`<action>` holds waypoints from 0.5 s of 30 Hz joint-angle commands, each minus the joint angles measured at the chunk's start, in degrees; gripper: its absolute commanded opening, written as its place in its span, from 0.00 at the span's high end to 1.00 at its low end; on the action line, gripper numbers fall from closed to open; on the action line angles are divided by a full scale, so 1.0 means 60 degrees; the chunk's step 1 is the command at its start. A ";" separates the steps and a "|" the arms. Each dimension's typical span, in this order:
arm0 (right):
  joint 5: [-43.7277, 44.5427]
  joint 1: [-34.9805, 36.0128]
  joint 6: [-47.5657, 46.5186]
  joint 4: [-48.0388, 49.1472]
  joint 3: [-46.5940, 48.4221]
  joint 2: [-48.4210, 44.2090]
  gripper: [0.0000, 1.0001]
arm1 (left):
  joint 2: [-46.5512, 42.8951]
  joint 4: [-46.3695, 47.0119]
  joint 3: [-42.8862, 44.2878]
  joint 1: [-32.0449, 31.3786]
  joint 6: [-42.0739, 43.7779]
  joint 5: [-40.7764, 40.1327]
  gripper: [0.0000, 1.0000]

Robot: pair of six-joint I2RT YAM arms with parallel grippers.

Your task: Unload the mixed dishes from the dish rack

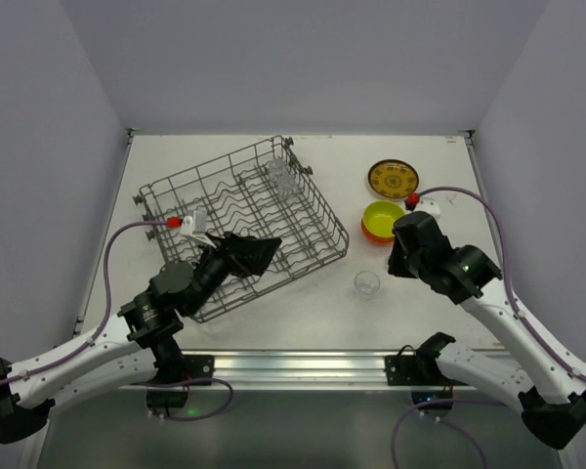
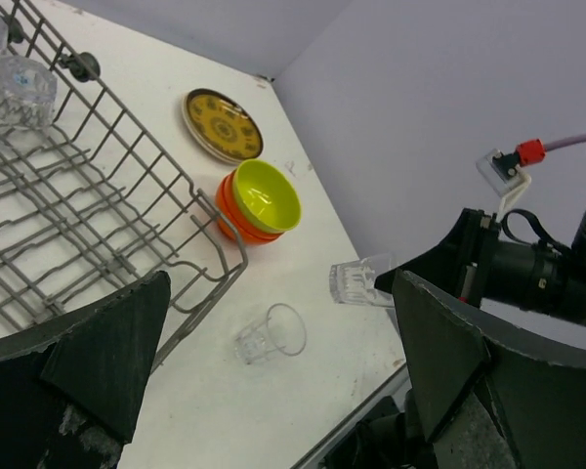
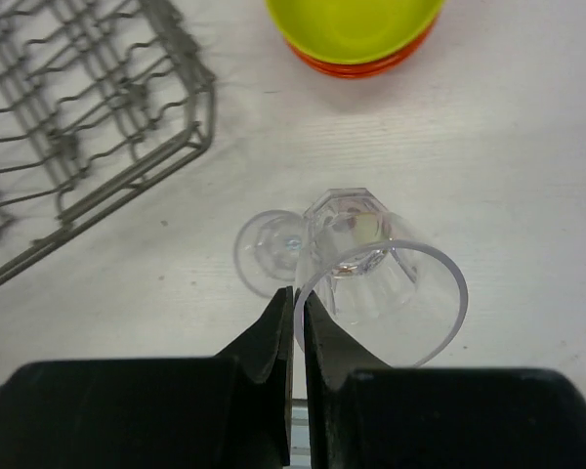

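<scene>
Left gripper [image 1: 249, 252] gapes open over the near side of the dish rack [image 1: 244, 205], on the tabletop's [image 1: 303, 315] left half; the rack's far right corner holds glass cups [image 1: 283, 178]. 1 loose cup [image 1: 366, 284] stands toward the near edge. Right gripper [image 3: 296, 293] pinches the rim of a raised cup [image 3: 381, 283]. Lime-yellow bowl [image 1: 383, 217], orange bowls [image 2: 230, 210] and patterned plate [image 1: 393, 179] sit toward the right edge.

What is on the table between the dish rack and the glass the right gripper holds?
Another clear glass cup sits there, between the dish rack corner and the held glass; the right wrist view shows it.
</scene>
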 commanded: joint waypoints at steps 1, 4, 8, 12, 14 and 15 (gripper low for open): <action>0.0038 -0.0989 -0.0526 -0.0765 0.0237 0.0661 1.00 | -0.0247 -0.1012 0.0297 -0.0004 0.0495 -0.0285 0.00; -0.0122 -0.1650 -0.0891 -0.0634 0.0222 0.1204 1.00 | -0.0379 -0.1203 0.0268 -0.0019 0.0583 -0.0110 0.00; -0.0810 -0.2194 -0.1390 -0.0093 0.0134 0.1776 1.00 | -0.0380 -0.1306 0.0239 -0.0019 0.0729 0.0110 0.00; -0.1441 -0.2311 -0.1507 0.0348 -0.0289 0.2420 1.00 | -0.0365 -0.1639 0.0268 -0.0019 0.0963 0.0155 0.00; -0.1719 -0.2326 -0.1449 0.0392 -0.0291 0.2685 1.00 | -0.0365 -0.1876 0.0413 -0.0019 0.1198 0.0038 0.00; -0.1821 -0.2326 -0.1435 0.0407 -0.0320 0.2874 1.00 | -0.0336 -0.1979 0.0472 -0.0019 0.1271 -0.0079 0.00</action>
